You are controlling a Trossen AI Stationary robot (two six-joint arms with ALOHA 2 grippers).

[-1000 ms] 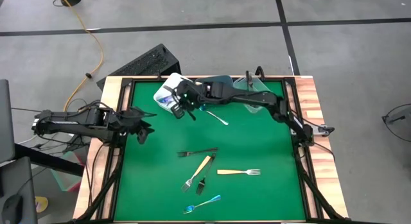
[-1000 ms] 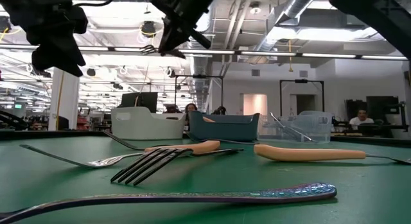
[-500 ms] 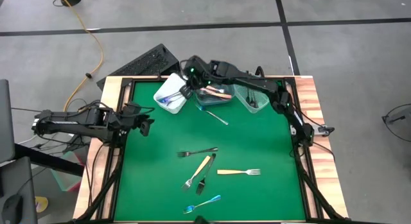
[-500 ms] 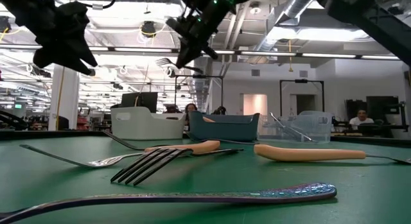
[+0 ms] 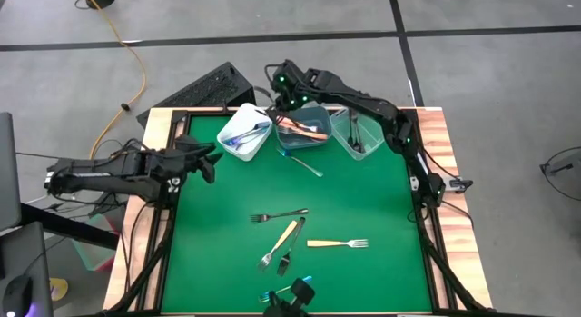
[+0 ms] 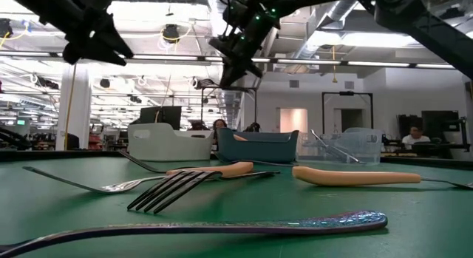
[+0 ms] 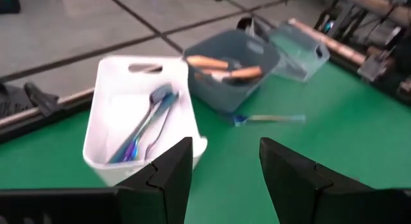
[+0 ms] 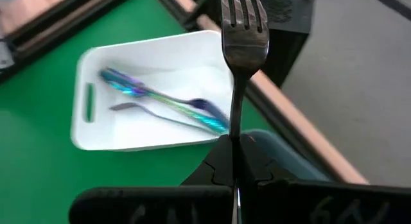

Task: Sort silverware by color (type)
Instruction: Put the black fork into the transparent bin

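Note:
My right gripper (image 5: 280,88) hangs over the table's far edge, between the white bin (image 5: 243,135) and the grey-blue bin (image 5: 302,128), shut on a dark metal fork (image 8: 244,31). The white bin holds iridescent blue utensils (image 8: 160,99). Orange-handled pieces (image 7: 221,67) lie in the grey-blue bin. My left gripper (image 5: 211,158) hovers open at the mat's left side, facing the bins, with nothing between its fingers (image 7: 164,176). Several forks lie flat mid-mat, among them a black one (image 5: 279,214) and an orange-handled one (image 5: 338,243). My right gripper pinches the fork's handle (image 8: 235,124) between its two fingers, just below the neck. The rest of the handle is hidden between the fingers. The fork runs along the fingers and sticks out past their ends, tines away from the gripper. It is lifted clear above the bins.
A clear bin (image 5: 356,133) with utensils stands at the far right. One iridescent blue piece (image 5: 302,163) lies on the mat in front of the bins. A blue-handled fork (image 5: 286,288) lies by the near edge. Wooden rails (image 5: 154,135) border the green mat.
My right gripper has carried the fork from over the white bin's near side toward the table's far edge and a little right, staying shut on it. My left gripper has swung a little toward the far edge and tipped upward, staying open.

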